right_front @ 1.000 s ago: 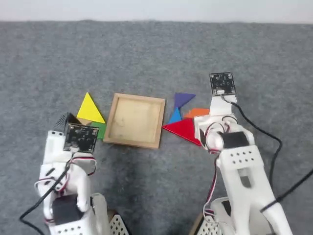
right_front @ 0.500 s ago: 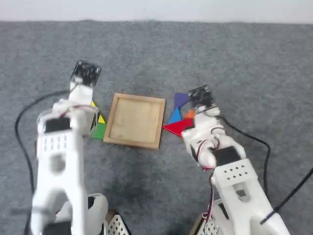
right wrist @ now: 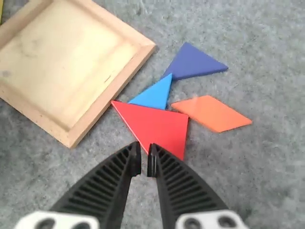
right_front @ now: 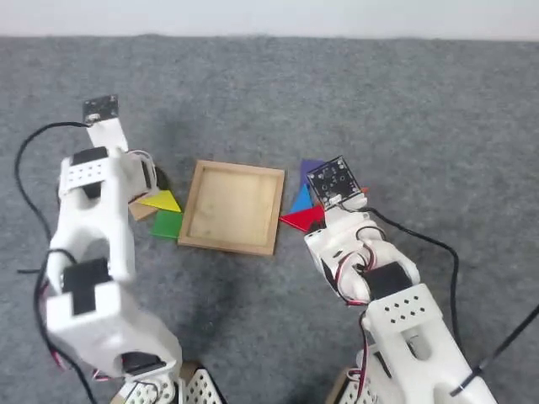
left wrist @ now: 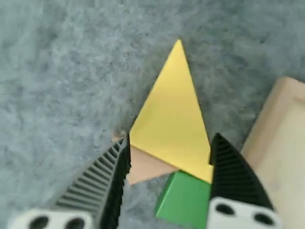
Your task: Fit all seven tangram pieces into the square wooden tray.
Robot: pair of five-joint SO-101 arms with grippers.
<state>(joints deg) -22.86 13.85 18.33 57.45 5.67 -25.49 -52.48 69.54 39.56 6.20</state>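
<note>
While left tool (left wrist: 170, 143) gapes over yellow triangle (left wrist: 171, 105) | right tool (right wrist: 144, 151) closed

The square wooden tray (right_front: 232, 206), pale with a raised rim and nothing in it, lies flat near the middle of the grey tabletop. Toward the left edge lie a large yellow triangle (left wrist: 174, 124), a green piece (left wrist: 183, 200) touching its corner, and a tan piece (left wrist: 145, 164) against its near side. Toward the right edge, a large red triangle (right wrist: 155, 126) points a corner at the tray's rim; a small light blue triangle (right wrist: 152, 95) rests along its far side, a dark blue triangle (right wrist: 195, 64) sits beyond that, and an orange parallelogram (right wrist: 211, 113) meets the red corner.
</note>
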